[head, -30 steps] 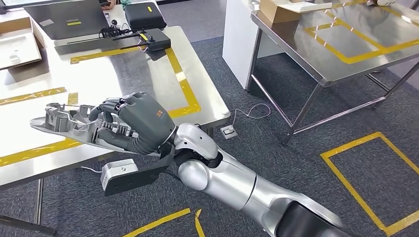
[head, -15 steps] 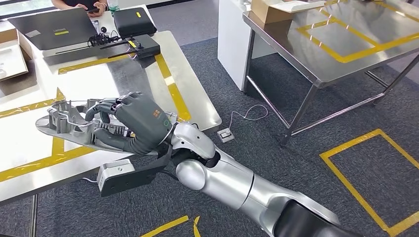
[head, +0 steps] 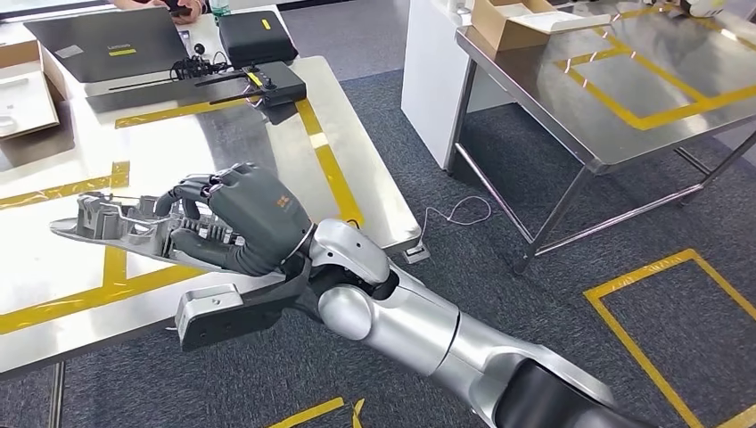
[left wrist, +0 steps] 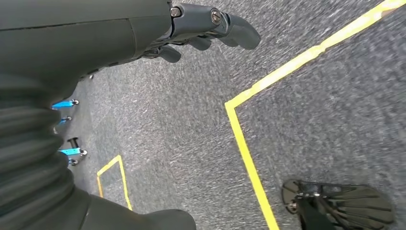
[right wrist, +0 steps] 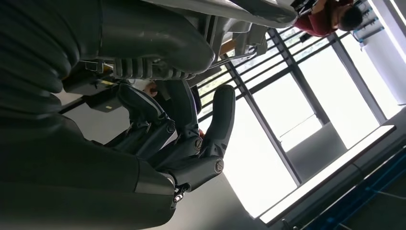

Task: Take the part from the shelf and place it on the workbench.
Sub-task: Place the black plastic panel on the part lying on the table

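Grey and long, the part (head: 116,227) sits in the robot's right hand (head: 236,223) at the middle left of the head view. The dark fingers (head: 192,192) wrap over the top of the part and the thumb comes up from under it, so the hand is grasping it tight. The part hangs in the air over the near end of the shiny metal workbench (head: 232,147), above the yellow tape lines (head: 116,267), and it does not look set down yet. Most of the part sticks out past the hand toward the left of the frame, so that far end could tip down. If the hand lets go too high, the part could drop hard and bounce. If it is put too near the front edge of the workbench, it could slide off onto the grey carpet floor (head: 499,250). At the top left of the frame a laptop (head: 111,40) and a black case (head: 258,34) rest on the far end of the workbench, well apart from the part. The left hand (left wrist: 210,31) hangs over the floor in the left wrist view, with its fingers curled a little and nothing in them; whether it is fully clenched is hard to tell.
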